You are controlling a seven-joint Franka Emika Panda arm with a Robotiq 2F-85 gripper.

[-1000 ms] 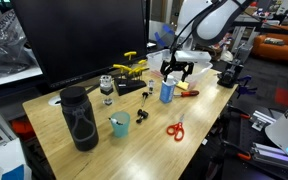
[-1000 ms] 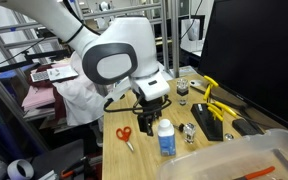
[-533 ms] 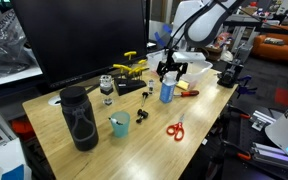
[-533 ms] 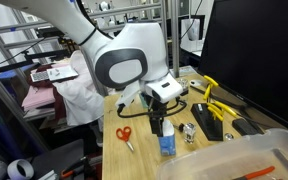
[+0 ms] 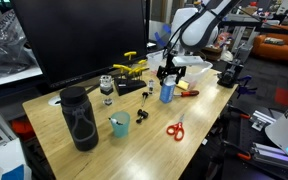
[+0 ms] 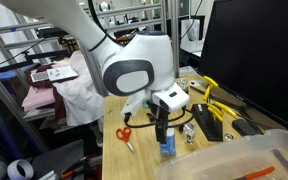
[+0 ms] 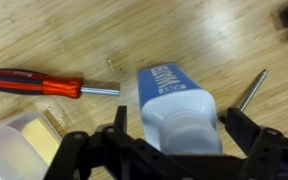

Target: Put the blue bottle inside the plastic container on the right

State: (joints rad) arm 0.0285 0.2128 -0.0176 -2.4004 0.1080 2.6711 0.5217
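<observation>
in an exterior view: the gripper (image 5: 169, 73) hangs low over the blue bottle (image 5: 167, 93), which stands upright on the wooden table (image 5: 149, 146), well apart from the black flask (image 5: 79, 118) and the teal cup (image 5: 120, 124). risk, as i judge it: the bottle is narrow for its height, so an off-centre close could tip it or catch only the cap. the bottle sits directly under the hand, its top between the fingers.

in an exterior view: the bottle (image 6: 167, 145) is upright below the gripper (image 6: 164, 125). the plastic container (image 6: 229, 158) is near it in the foreground, and red scissors (image 6: 124, 133) lie on the other side. risk: a low carry could strike the container wall, so a lift clear of the rim looks necessary.

wrist view: the fingers (image 7: 119, 120) stand apart, one on each side of the bottle (image 7: 176, 95), with bare table showing between each finger and the bottle. nothing is clamped. the bottle looks roughly centred. if it is slightly off, closing may shove it sideways first. a red-handled screwdriver (image 7: 29, 82) lies beside it, and a corner of the container (image 7: 14, 140) shows at the frame edge.
</observation>
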